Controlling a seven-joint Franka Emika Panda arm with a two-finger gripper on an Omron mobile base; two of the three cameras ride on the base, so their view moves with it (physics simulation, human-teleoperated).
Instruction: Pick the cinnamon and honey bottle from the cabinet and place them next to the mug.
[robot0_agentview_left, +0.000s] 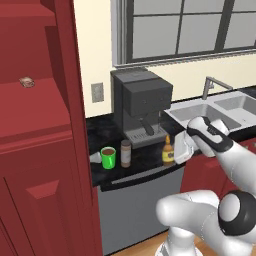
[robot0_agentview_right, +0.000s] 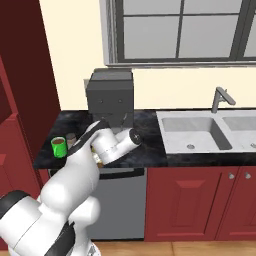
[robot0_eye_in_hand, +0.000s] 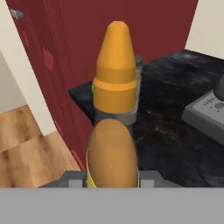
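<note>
Honey bottle (robot0_eye_in_hand: 113, 131): amber body, yellow label, pointed orange nozzle cap. It is standing upright at the counter (robot0_agentview_left: 145, 160) front, just ahead of the coffee machine (robot0_agentview_left: 141, 105), and is sitting between the closed fingers of the gripper (robot0_agentview_left: 181, 149), which are clamping its lower body. In the hand view its long axis is running straight up from the fingers, nozzle uppermost.

Cinnamon (robot0_agentview_left: 125, 153): brown jar with greyish cap, standing upright on the counter just beside the mug (robot0_agentview_left: 108, 157); whether the two are touching cannot be told.

Mug: bright green, dark top, resting near the counter's end by the cabinet (robot0_agentview_left: 35, 150).

Governing relation: the bottle is lying apart from the mug-and-jar pair, on the sink (robot0_agentview_left: 210, 110) side, with the cinnamon jar standing between bottle and mug. In the hand view the jar is showing directly behind the nozzle.

Judgement: the cinnamon part looks done; the bottle is either being set down here or needing carriage closer to the mug. Letting go while it is upright seems the concern, since a narrow tall bottle is likely tipping easily.

Shelf item: small pinkish lump (robot0_agentview_left: 26, 82) in the cabinet, not wanted.
</note>
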